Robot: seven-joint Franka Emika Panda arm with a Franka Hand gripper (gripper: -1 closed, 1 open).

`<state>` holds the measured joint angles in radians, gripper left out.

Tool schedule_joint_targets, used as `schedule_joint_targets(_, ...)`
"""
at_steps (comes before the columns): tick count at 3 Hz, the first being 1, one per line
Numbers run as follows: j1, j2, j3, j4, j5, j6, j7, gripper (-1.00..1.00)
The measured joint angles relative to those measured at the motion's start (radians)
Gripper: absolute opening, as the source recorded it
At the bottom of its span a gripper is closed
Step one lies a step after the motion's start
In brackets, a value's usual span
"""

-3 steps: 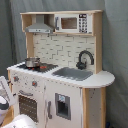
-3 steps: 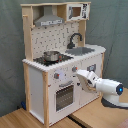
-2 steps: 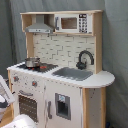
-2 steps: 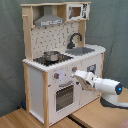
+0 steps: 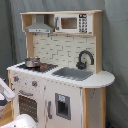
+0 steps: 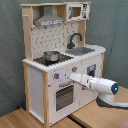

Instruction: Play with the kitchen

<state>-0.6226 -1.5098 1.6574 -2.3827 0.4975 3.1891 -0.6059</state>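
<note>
Toy kitchen (image 5: 60, 75) standing upright on a wooden tabletop before a grey curtain (image 5: 115, 45), white panels framed in light wood, seen in both exterior views
Up top: grey hood (image 5: 39, 26) toward the first exterior view's left, small microwave (image 5: 73, 23) beside it with a dark window and a keypad
Below those, a white brick-pattern backsplash (image 5: 57, 50)
On the counter: black stovetop (image 5: 35, 66) carrying a small metal pot (image 5: 32, 62), then a grey sink (image 5: 73, 73) with a curved black faucet (image 5: 85, 59) behind it, then a rounded white end of the counter (image 5: 102, 79)
On the front: knobs (image 5: 34, 83) under the stovetop, oven door (image 5: 29, 104) with a barred window and a bar handle, a cupboard door with a dark dispenser panel (image 5: 63, 106) under the sink

In the second exterior view, same kitchen (image 6: 60, 70) from the other side, pot (image 6: 50, 55) on the stovetop, faucet (image 6: 75, 39) over the sink
White arm (image 6: 102, 86) reaching in from the second exterior view's right, lying roughly level, blue light on its joint
Tapered tip, the gripper (image 6: 73, 77), in front of the front panel, well short of it, with a clear gap
Fingers spread or together: cannot tell

In the first exterior view, only white arm parts (image 5: 6, 91) at the left edge and a rounded white piece at the bottom edge
</note>
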Motion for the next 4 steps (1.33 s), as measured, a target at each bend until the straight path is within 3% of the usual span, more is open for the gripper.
schedule_joint_targets(4, -0.184, 0.0, 0.0, 0.141, 0.0, 0.021, -0.433, 1.0)
